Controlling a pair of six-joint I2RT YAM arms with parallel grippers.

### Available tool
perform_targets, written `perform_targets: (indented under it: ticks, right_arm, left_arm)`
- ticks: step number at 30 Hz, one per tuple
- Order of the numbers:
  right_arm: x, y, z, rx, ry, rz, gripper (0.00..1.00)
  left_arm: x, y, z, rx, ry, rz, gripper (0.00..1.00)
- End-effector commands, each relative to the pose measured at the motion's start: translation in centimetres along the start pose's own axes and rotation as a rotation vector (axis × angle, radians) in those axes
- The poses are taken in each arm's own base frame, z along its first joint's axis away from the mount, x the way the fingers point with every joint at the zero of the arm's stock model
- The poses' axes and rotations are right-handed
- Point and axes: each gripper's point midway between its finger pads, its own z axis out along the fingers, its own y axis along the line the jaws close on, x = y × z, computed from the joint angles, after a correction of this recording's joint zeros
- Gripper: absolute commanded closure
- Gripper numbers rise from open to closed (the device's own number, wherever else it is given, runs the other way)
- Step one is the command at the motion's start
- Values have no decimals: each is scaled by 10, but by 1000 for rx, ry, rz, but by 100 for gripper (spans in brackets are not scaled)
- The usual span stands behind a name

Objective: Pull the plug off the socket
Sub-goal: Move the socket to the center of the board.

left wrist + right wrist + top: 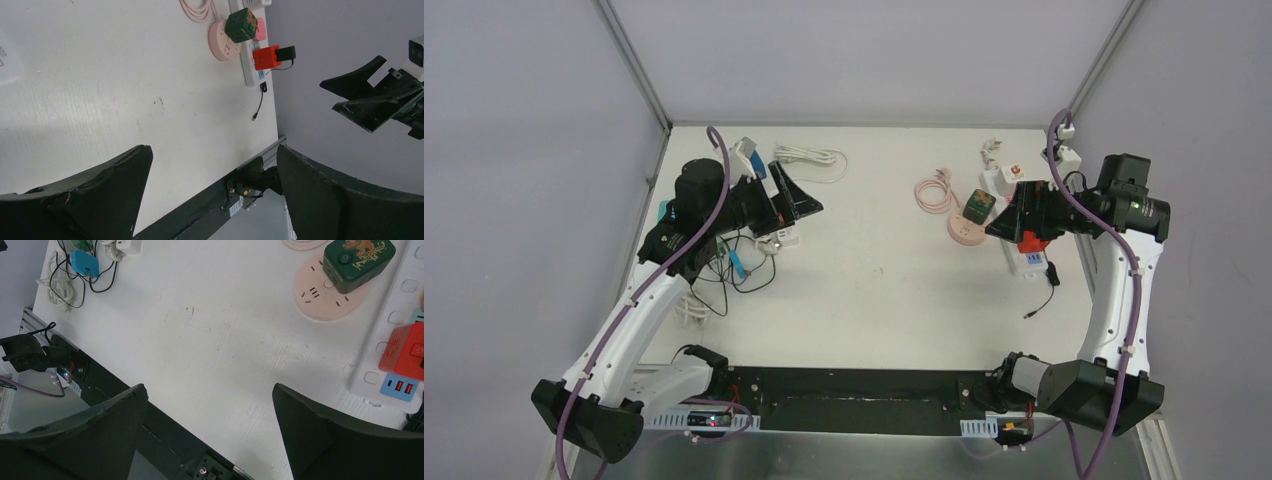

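Note:
A green cube plug (980, 205) sits in a round pink socket (962, 230). An orange-red cube plug (1030, 241) sits in a white power strip (1028, 262) on the right. My right gripper (1002, 215) is open and empty, hovering above these, jaws pointing left. Its wrist view shows the green plug (357, 260), the pink socket (317, 300), the red plug (407, 352) and the strip (395, 320) off to the upper right of the gripper (207, 387). My left gripper (804, 200) is open and empty at the left. Its jaws stand wide in its wrist view (212, 150).
A pink cable coil (934, 192) lies behind the pink socket. A white cable (810, 156) lies at the back. A tangle of black cables with a blue adapter (85, 262) lies at the left. A thin black lead (1042, 300) trails from the strip.

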Motion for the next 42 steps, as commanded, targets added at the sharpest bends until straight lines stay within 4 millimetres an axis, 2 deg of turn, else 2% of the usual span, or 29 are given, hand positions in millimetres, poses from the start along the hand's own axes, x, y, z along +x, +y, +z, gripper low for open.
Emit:
perform_targets:
  ticks: [1, 35, 42]
  right_arm:
    - [-3, 1, -2, 17, -19, -37, 0]
    - [1, -7, 4, 28, 1, -27, 0]
    - [0, -8, 6, 27, 0, -15, 0]
  left_arm:
    - [-11, -9, -8, 25, -58, 25, 1]
    - [-13, 0, 2, -8, -44, 67, 1]
    - [-18, -5, -7, -1, -83, 114, 1]
